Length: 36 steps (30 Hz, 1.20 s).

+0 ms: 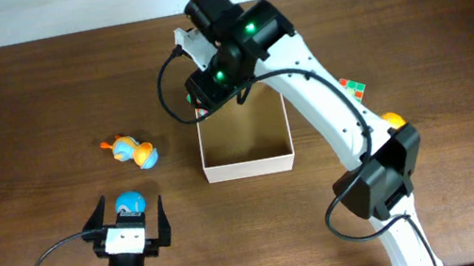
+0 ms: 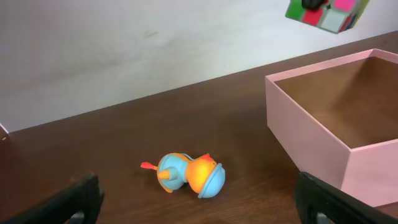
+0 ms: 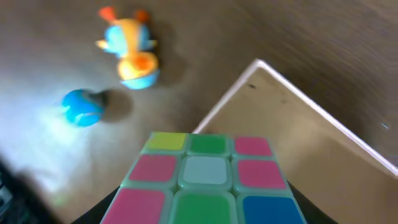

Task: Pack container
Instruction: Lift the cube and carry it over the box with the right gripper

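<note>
My right gripper (image 1: 209,104) was clenched on a cube (image 3: 208,177) over the container's (image 1: 249,163) 11 o'clock corner. Its open inside lay toward 5 o'clock, right arm nearer. Container sat mid-counter, square, no long axis. Left gripper (image 1: 130,215) was released, ball (image 1: 130,202) below its fingers. Count: 1 container, 2 cubes (spare cube (image 1: 356,87) at the container's 3 o'clock), 1 duck (image 1: 133,152), 1 ball, 1 round orange object.

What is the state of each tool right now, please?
Left tool: open, holding nothing.
Right tool: closed on a puzzle cube.
</note>
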Each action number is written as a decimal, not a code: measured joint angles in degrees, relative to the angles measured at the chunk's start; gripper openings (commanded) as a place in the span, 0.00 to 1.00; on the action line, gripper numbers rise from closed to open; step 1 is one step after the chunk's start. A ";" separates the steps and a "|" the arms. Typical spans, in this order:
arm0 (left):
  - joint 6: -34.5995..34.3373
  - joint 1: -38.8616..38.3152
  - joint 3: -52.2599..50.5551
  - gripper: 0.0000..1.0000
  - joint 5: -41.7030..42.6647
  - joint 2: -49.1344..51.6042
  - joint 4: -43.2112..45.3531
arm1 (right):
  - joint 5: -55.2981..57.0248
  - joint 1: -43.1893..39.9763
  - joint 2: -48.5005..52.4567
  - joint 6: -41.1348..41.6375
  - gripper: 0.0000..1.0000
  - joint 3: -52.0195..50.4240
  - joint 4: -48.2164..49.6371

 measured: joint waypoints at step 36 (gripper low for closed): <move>0.00 0.00 0.00 0.99 0.00 0.00 0.00 | 12.48 2.75 1.38 33.97 0.40 -18.62 20.17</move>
